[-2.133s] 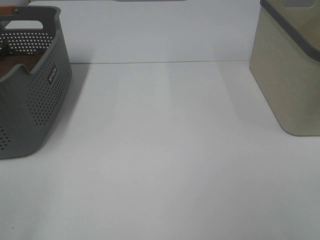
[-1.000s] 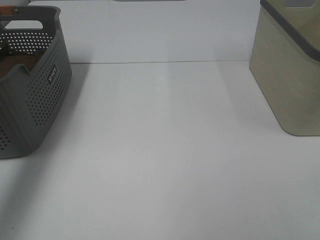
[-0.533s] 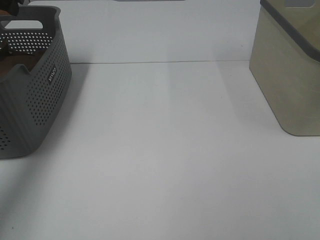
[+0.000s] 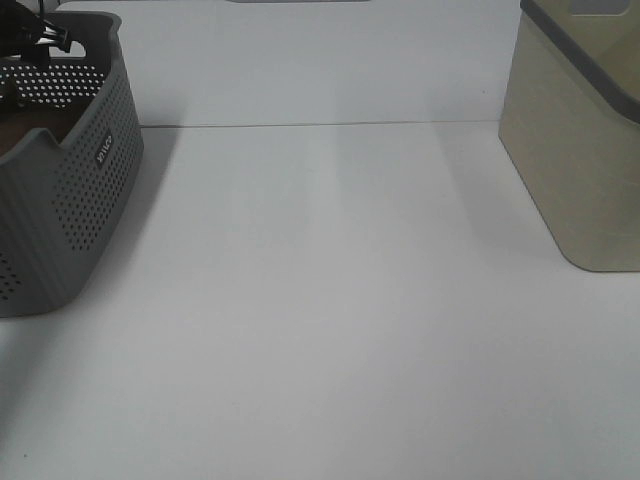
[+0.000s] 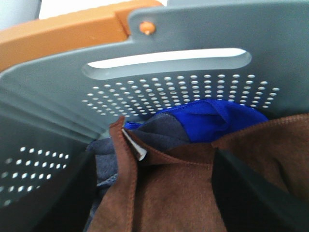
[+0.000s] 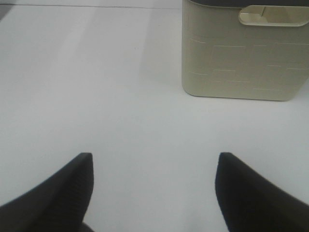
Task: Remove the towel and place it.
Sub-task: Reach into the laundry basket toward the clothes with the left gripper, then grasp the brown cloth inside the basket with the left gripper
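The dark brown towel (image 5: 178,193) lies inside the grey perforated basket (image 5: 203,34), with its small white tag (image 5: 138,148) at a raised corner. In the exterior view only a sliver of the towel (image 4: 22,134) shows over the basket (image 4: 70,200) wall at far left. My left gripper (image 5: 154,193) is open inside the basket, one finger on each side of the towel's top fold. In the exterior view the left gripper (image 4: 40,35) shows only as a dark part at the basket's far rim. My right gripper (image 6: 154,159) is open and empty above bare table.
A bright blue cloth (image 5: 212,118) and a grey-blue cloth (image 5: 104,166) lie in the basket behind and beside the towel. A beige bin (image 4: 580,140) stands at the right, also in the right wrist view (image 6: 241,53). The white table (image 4: 330,300) lies between basket and bin.
My left gripper has come into the exterior view at the basket's far rim and moved down into the basket. The basket, bin and right arm have not moved.
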`<state>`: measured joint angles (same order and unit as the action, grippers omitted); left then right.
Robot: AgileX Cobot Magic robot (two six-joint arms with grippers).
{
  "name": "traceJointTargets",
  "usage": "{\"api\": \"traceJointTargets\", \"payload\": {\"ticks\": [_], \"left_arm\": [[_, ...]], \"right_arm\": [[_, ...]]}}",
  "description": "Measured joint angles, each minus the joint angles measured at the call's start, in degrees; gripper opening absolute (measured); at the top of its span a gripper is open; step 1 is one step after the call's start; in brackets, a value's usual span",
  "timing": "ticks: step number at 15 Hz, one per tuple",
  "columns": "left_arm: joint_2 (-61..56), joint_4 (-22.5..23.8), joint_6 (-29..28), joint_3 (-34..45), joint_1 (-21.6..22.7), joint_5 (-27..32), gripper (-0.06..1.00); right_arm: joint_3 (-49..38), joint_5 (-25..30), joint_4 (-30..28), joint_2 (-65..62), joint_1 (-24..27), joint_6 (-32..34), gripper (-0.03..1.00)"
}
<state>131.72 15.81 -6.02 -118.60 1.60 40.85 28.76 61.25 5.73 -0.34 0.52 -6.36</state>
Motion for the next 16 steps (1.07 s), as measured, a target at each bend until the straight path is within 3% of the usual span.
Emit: {"api": "traceJointTargets", "payload": {"ticks": [16], "left_arm": [[5.90, 1.72, -0.17, -2.69, 2.06, -0.57, 0.58]], "right_arm": [[0.00, 0.00, 0.00, -0.06, 0.00, 0.00, 0.68]]}}
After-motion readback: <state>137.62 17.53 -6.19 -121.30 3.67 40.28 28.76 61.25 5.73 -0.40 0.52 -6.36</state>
